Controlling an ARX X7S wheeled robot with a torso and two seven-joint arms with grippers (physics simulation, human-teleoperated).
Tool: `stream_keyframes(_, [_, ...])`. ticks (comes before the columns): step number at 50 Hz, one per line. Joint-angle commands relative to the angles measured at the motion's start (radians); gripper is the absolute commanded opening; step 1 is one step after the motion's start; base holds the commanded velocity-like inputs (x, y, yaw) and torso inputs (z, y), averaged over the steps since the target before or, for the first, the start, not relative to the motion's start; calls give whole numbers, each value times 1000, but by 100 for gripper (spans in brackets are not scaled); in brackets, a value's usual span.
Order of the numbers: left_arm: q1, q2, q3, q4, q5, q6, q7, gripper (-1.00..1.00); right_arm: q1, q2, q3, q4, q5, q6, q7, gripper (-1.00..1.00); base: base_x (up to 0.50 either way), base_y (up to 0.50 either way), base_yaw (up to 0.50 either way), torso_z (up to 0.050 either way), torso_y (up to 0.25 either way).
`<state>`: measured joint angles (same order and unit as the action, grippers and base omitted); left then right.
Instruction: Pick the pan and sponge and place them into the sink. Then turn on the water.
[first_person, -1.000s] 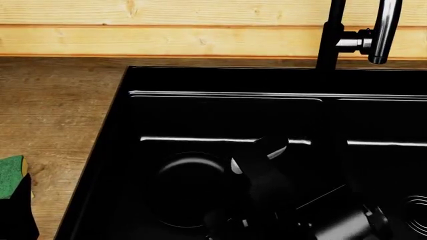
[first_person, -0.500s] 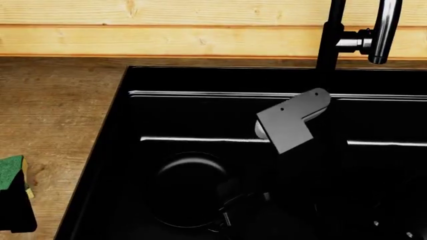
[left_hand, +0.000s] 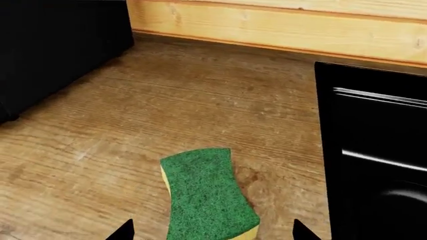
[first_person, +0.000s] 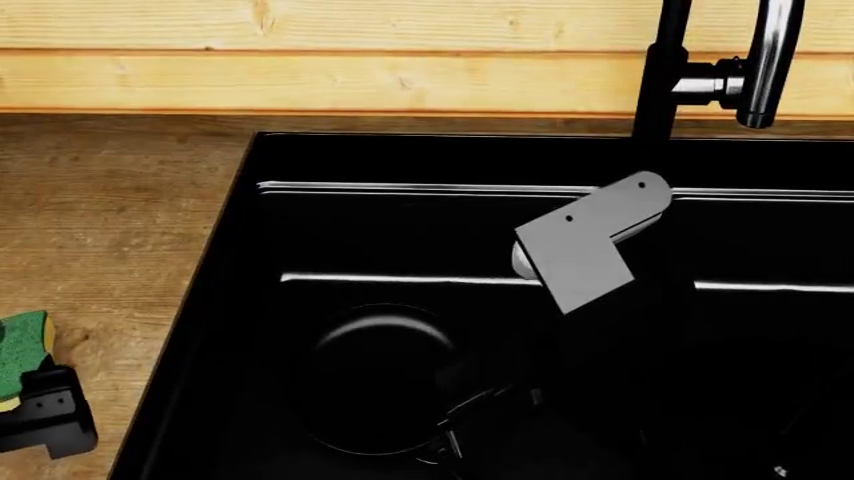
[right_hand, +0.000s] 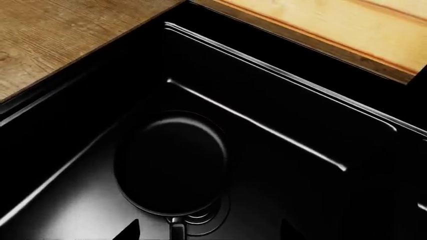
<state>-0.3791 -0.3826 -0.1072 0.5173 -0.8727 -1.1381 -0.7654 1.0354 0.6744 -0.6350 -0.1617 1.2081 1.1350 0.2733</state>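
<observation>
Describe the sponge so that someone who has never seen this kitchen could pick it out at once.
Start at the large black sink set into the wooden countertop. On the bare wood beside the sink's outer wall, apart from it, lies the sponge, with the left gripper over it. It is the only brightly coloured thing here: a small curvy-edged pad, green scrub top over yellow foam, unlike the black pan lying in the basin.

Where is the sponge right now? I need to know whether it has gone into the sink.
Not yet: the sponge lies green side up on the wooden counter, left of the sink, under the left gripper.
</observation>
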Motion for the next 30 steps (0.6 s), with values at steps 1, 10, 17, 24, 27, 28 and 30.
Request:
stream_keyframes(1, [-46, 31, 33, -66, 29, 4, -32, 100, -11, -3, -6, 5, -10, -17, -6, 100, 0, 0, 0, 0, 0])
stream_keyframes(10, [-60, 38, 43, -118, 55, 43, -23, 100, -19, -4, -10, 6, -9, -23, -10, 100, 0, 0, 0, 0, 0])
stream_keyframes(17, [-69, 42, 64, -162, 78, 63, -14, 100, -24, 0, -9, 2, -4, -25, -5, 100, 0, 0, 0, 0, 0])
stream_keyframes(24, [-63, 47, 68, -202, 93, 90, -5, 100, -26, 1, -8, 0, -1, -27, -5, 100, 0, 0, 0, 0, 0])
stream_keyframes(27, [-56, 45, 70, -215, 98, 102, 4, 100, -30, 2, -8, 0, -2, -30, -4, 100, 0, 0, 0, 0, 0])
stream_keyframes(28, [-56, 45, 74, -221, 102, 105, 4, 100, -32, 1, -9, 0, -2, -32, -5, 100, 0, 0, 0, 0, 0])
stream_keyframes(30, [-58, 45, 78, -229, 105, 109, 8, 100, -33, 0, -10, 1, -3, -33, -5, 100, 0, 0, 0, 0, 0])
